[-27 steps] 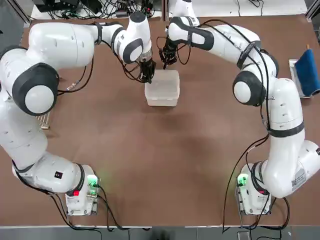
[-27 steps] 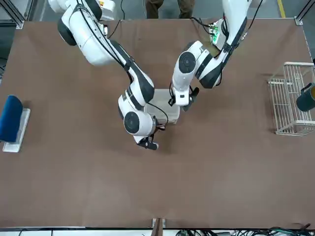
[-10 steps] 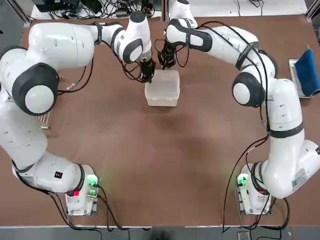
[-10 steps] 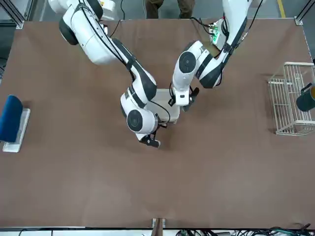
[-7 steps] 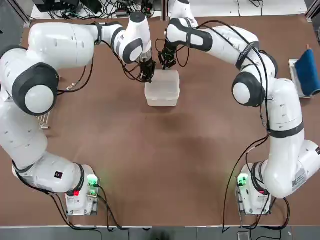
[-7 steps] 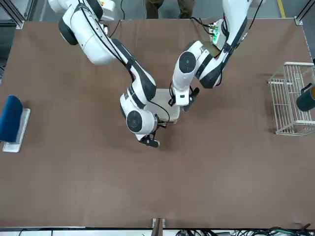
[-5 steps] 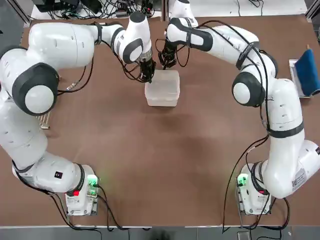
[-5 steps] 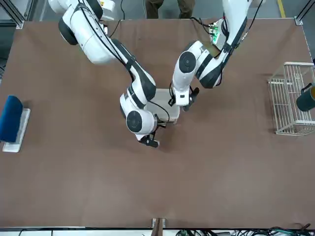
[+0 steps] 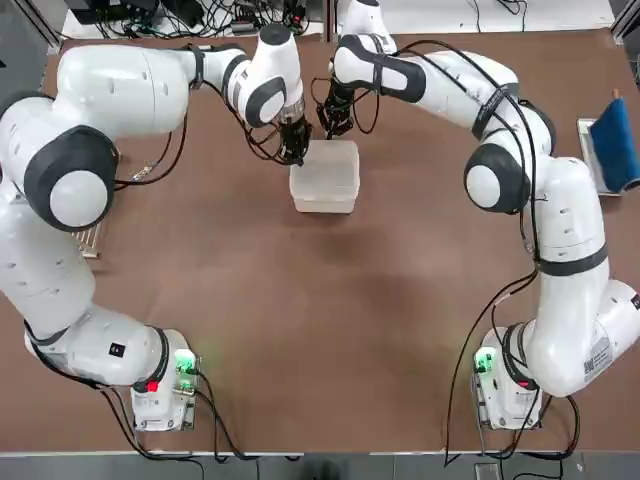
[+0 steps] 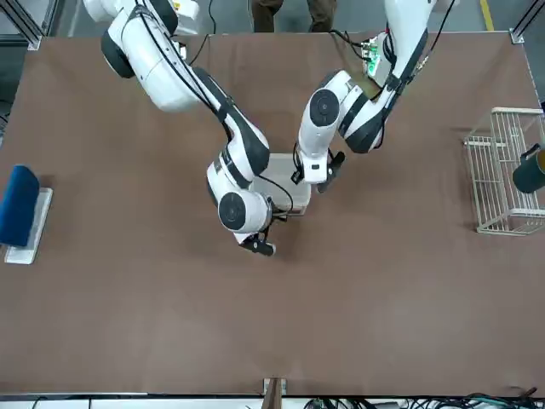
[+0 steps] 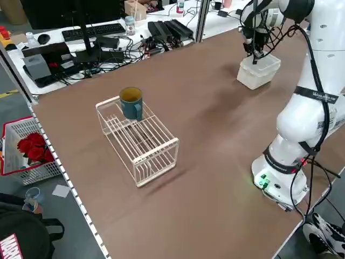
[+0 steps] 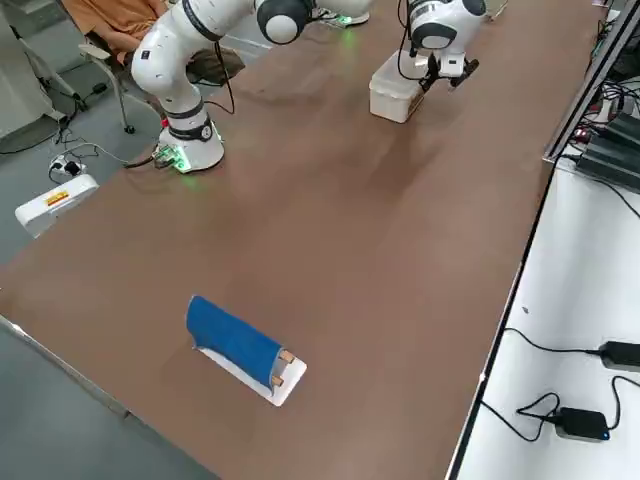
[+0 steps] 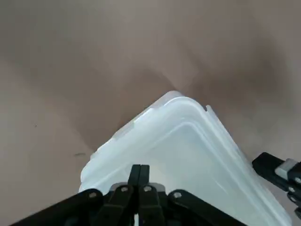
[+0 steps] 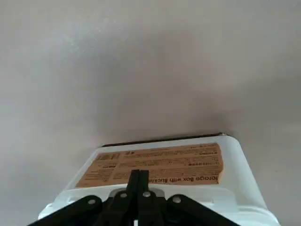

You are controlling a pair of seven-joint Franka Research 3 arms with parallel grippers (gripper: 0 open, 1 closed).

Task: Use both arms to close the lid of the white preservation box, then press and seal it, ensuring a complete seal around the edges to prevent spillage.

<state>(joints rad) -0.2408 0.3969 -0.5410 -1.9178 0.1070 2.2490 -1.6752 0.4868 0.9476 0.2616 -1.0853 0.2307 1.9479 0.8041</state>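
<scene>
The white preservation box (image 9: 325, 180) stands on the brown table with its lid (image 13: 197, 150) lying flat on it. My left gripper (image 9: 293, 152) is shut, and its joined tips (image 13: 139, 170) rest on the lid at the far left corner. My right gripper (image 9: 328, 125) is also shut and sits at the box's far edge. In the right wrist view its tips (image 14: 138, 176) meet the rim just above the box's brown label (image 14: 155, 162). In the front view the wrists cover most of the box (image 10: 288, 189); both grippers, left (image 10: 322, 182) and right (image 10: 258, 247), flank it.
A white wire rack (image 11: 139, 141) with a blue-green mug (image 11: 131, 102) on it stands at the table's left side. A blue roll on a white base (image 12: 235, 345) lies at the right edge. A person's legs (image 10: 289, 10) show beyond the table.
The right wrist has shifted a little along the box's far edge. The left gripper has stayed on the lid's corner, and both grippers remain shut.
</scene>
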